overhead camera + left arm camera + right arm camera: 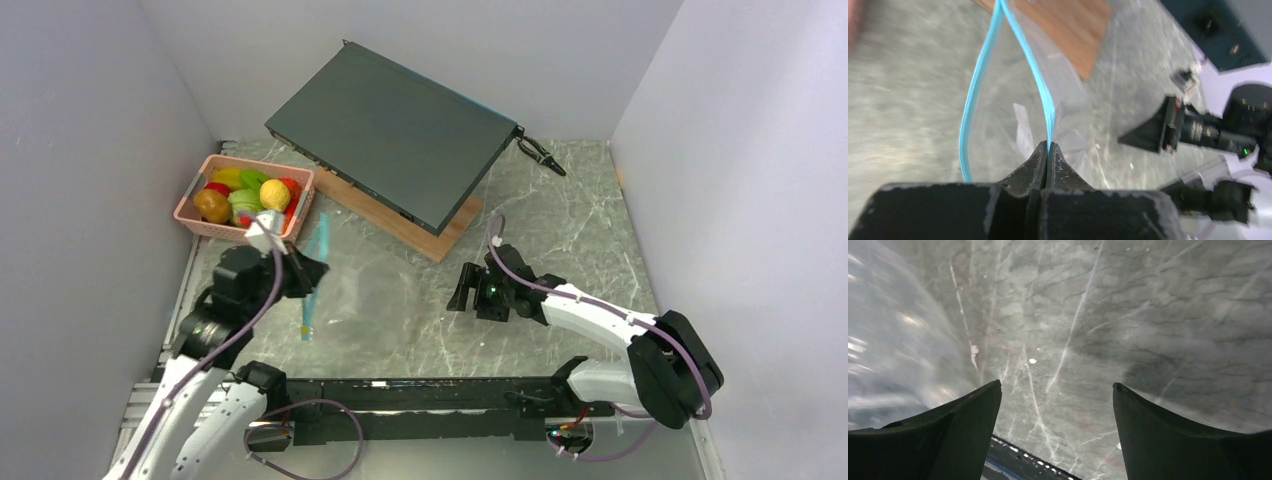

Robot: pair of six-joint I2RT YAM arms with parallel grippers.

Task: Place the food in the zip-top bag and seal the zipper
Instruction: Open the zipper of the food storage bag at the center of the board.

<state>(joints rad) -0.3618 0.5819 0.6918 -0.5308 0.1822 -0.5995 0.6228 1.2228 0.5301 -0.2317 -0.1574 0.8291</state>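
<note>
The zip-top bag hangs clear and crinkly from my left gripper over the marble table between the two arms. Its zipper stands up as a teal strip at the bag's left end. My left gripper is shut on one lip of that zipper. The other lip bows away, so the mouth gapes. In the left wrist view the closed jaws pinch the strip. My right gripper hovers open at the bag's right side with nothing between its fingers. The food sits piled in a pink basket.
The pink basket stands at the back left, close to the left wall. A dark flat box rests tilted on a wooden board at the back. A pair of black pliers lies beside it. White walls close in on three sides.
</note>
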